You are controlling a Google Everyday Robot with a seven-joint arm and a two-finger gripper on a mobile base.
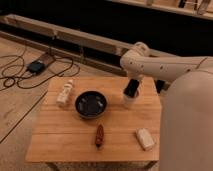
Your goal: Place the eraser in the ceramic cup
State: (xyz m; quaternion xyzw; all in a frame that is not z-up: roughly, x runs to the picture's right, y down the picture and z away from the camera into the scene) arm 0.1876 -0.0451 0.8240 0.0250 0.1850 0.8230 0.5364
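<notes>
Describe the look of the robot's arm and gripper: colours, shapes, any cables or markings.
The arm is smooth, off-white and tubular, with a rounded bulbous joint at the far end and a much thicker pale segment nearest the camera. The gripper, just above the cup, is dark, almost black, and narrow. No cables or markings can be made out on it.

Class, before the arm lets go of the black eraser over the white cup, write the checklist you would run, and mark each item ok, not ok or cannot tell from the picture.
1. The gripper is above the ceramic cup: ok.
2. The eraser points down into the cup's mouth: ok, its lower end meets the rim.
3. The eraser's lower end rests on the cup's bottom: cannot tell, the wall hides it.
4. The cup stands upright on the table: ok.
5. The dark bowl stands apart from the cup: ok.
6. The white bottle and the pale block are away from the cup: ok.
</notes>
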